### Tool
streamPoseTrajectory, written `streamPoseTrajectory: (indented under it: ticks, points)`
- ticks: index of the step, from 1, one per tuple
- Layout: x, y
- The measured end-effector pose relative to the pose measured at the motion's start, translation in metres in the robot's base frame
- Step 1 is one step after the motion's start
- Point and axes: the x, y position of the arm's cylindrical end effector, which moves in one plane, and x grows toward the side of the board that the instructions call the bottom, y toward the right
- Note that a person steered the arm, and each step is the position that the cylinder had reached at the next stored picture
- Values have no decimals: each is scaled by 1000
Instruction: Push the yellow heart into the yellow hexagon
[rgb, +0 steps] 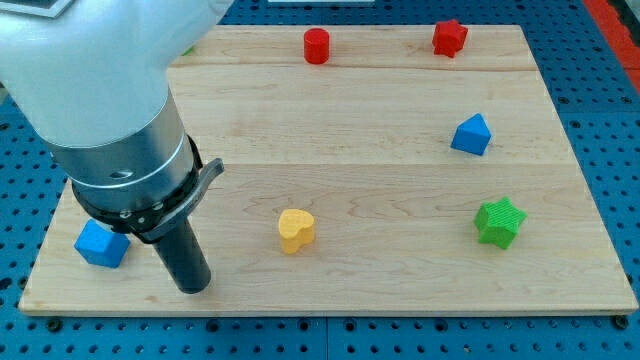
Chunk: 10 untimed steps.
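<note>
The yellow heart (296, 229) lies on the wooden board (380, 130) a little left of the middle, near the view's bottom. No yellow hexagon shows; the arm's large body covers the board's upper left. My tip (192, 288) rests on the board at the lower left, about a hundred pixels left of the yellow heart and slightly lower, apart from it. A blue cube (101, 244) sits just left of the rod.
A red cylinder (317, 46) and a red star (449, 38) sit along the view's top edge. A blue triangular block (472, 135) is at the right, with a green star (499, 221) below it. A sliver of green (187, 48) peeks out beside the arm.
</note>
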Motion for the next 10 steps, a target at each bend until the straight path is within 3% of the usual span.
streamPoseTrajectory:
  ticks: [2, 4, 6, 8, 10]
  points:
    - [12, 1]
    - [-1, 124]
    - [-62, 116]
    - [-69, 11]
    - [-116, -67]
